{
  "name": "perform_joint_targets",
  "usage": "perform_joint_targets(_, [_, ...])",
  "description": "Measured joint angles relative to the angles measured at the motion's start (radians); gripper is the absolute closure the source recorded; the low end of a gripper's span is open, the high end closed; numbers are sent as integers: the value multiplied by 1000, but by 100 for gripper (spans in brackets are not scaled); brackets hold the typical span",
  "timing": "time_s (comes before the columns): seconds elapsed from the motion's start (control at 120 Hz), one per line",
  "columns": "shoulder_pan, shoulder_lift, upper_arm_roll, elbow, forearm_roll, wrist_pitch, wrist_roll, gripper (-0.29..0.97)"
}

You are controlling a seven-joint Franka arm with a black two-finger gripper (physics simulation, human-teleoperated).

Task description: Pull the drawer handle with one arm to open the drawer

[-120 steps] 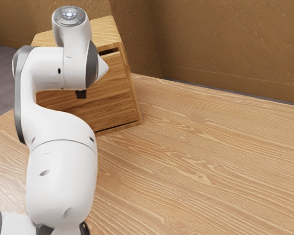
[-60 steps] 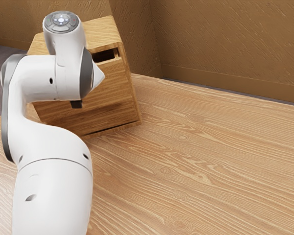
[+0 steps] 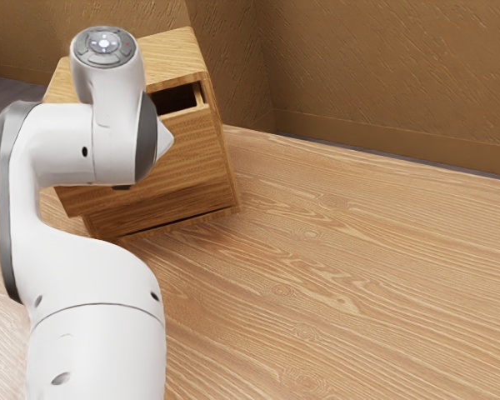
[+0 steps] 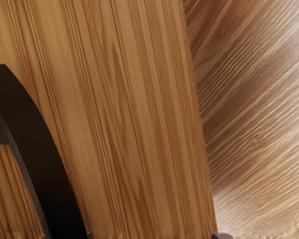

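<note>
place: plain robot test room | walls [image 3: 383, 67]: brown wood panelling, skirting strip along the foot | floor [image 3: 0, 125]: grey, beyond the table edge | table [image 3: 358, 275]: broad pale wood-grain top | furniture: one small wooden cabinet [image 3: 183, 158] | occupant: white arm [image 3: 92, 275] at the table

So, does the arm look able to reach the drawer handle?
Probably yes: in the wrist view the black handle sits close up against the drawer front, nothing visibly in the way.
</note>
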Motion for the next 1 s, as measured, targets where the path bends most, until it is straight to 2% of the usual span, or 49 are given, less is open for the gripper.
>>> perform_joint_targets(0.25, [-74,-21,32,-36,-2,-5,-1,32])
perform_joint_targets(0.625, [-102,-91,63,-94,-4,-6,-4,18])
perform_joint_targets(0.883, [-114,-114,68,-121,-8,-5,-6,14])
perform_joint_targets(1.0, [-119,-114,81,-120,-9,-5,-6,20])
